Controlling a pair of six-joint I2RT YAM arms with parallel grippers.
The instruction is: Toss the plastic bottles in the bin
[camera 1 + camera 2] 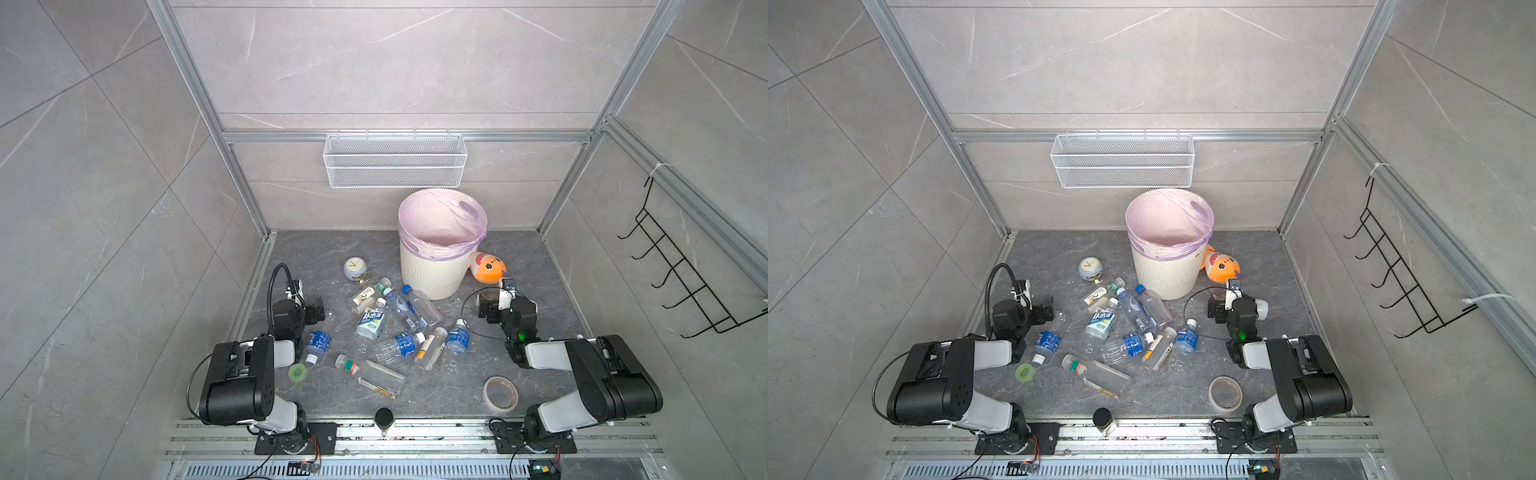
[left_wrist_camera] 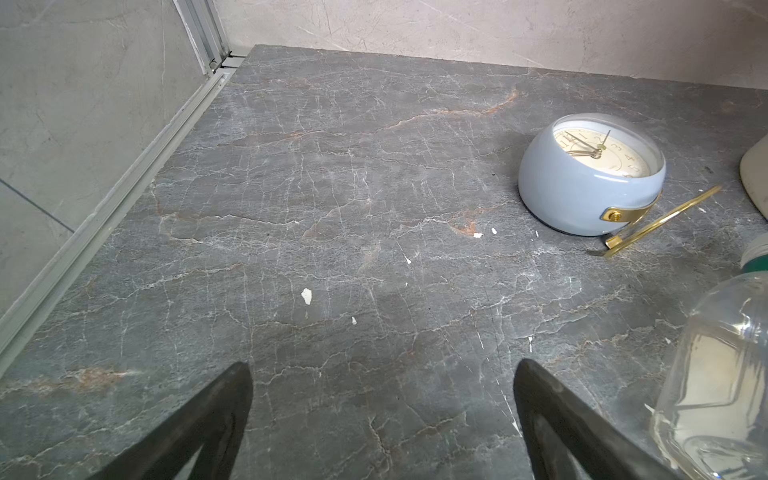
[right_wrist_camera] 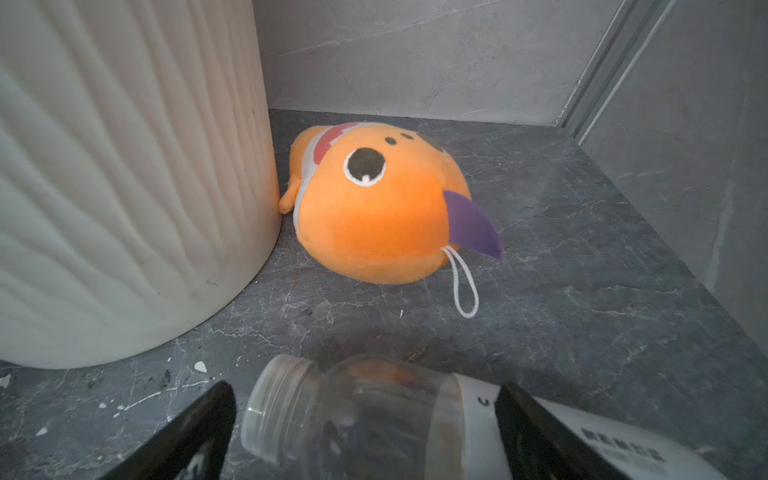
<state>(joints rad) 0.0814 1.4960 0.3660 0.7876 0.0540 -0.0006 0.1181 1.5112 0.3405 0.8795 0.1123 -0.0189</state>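
R gripper (image 3: 365,388): jaws wide apart, clear plastic bottle w/ white label (image 3: 370,419) lying crosswise btwn them, gap on cap side. L gripper (image 2: 382,365): jaws apart, empty, over bare dark stone floor (image 2: 332,208); left wall rail (image 2: 124,187) close, open floor ahead. Cream ribbed round bin w/ pink liner (image 1: 430,274) stands far-centre. Other plastic bottles (image 1: 370,325) heaped mid-floor btwn arms. Orange plush fish (image 3: 374,224) touches bin's right side. Grey-blue round clock (image 2: 573,191) left of bin.
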